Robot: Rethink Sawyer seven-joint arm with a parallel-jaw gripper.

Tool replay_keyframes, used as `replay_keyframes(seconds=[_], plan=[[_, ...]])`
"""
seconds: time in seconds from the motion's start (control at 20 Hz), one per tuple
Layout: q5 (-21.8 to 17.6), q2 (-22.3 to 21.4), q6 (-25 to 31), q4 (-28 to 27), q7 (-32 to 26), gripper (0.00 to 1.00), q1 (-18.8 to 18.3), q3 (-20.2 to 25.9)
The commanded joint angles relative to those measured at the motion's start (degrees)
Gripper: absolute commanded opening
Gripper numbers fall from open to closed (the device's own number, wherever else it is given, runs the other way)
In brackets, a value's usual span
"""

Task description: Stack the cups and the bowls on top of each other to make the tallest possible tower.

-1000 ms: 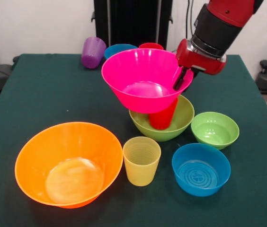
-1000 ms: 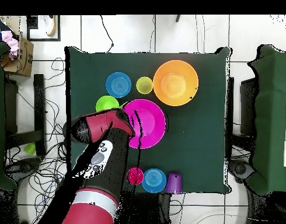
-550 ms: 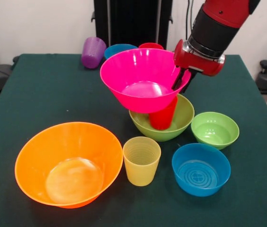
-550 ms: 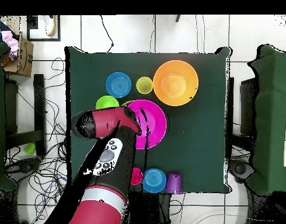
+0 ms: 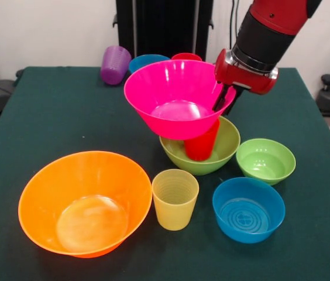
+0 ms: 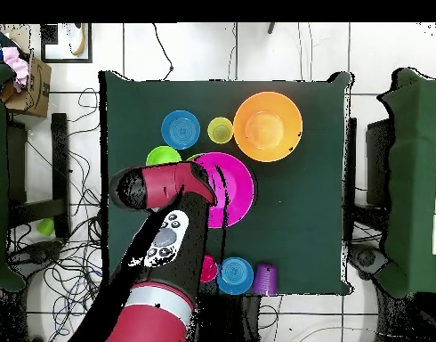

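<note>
The tower stands mid-table. A bright red cup (image 5: 201, 144) sits in the medium lime green bowl (image 5: 228, 146), and the hot pink bowl (image 5: 176, 96) rests tilted on the cup. My gripper (image 5: 223, 98) is shut on the pink bowl's right rim, with one dark finger inside it. In the overhead view the arm covers the gripper's tips beside the pink bowl (image 6: 234, 187). Loose pieces are the large orange bowl (image 5: 86, 202), a ribbed yellow cup (image 5: 175, 198), a blue bowl (image 5: 248, 209) and a small lime green bowl (image 5: 265, 161).
At the far edge lie a purple cup (image 5: 115, 64) on its side, a second blue bowl (image 5: 147, 60) and a pinkish-red cup (image 5: 186, 57). The overhead view shows them near the robot's base: the purple cup (image 6: 265, 279), blue bowl (image 6: 234, 275) and pinkish-red cup (image 6: 207, 267).
The wrist has shifted slightly, and the hot pink bowl has moved a little to the left with it. It stays tilted on the red cup.
</note>
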Motion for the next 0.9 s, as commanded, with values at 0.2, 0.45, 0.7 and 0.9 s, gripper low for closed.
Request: replay_keyframes(seconds=[0.2, 0.45, 0.7, 0.9], plan=[[2.8, 4.3, 2.6, -0.2, 5.4, 0.0, 0.8, 9.9], [2.0, 4.3, 1.5, 0.7, 4.7, 0.0, 0.5, 9.8], [1.4, 4.0, 0.4, 1.8, 3.9, 0.0, 0.0, 9.9], [1.1, 3.7, -0.6, 2.7, 3.3, 0.0, -0.5, 10.3]])
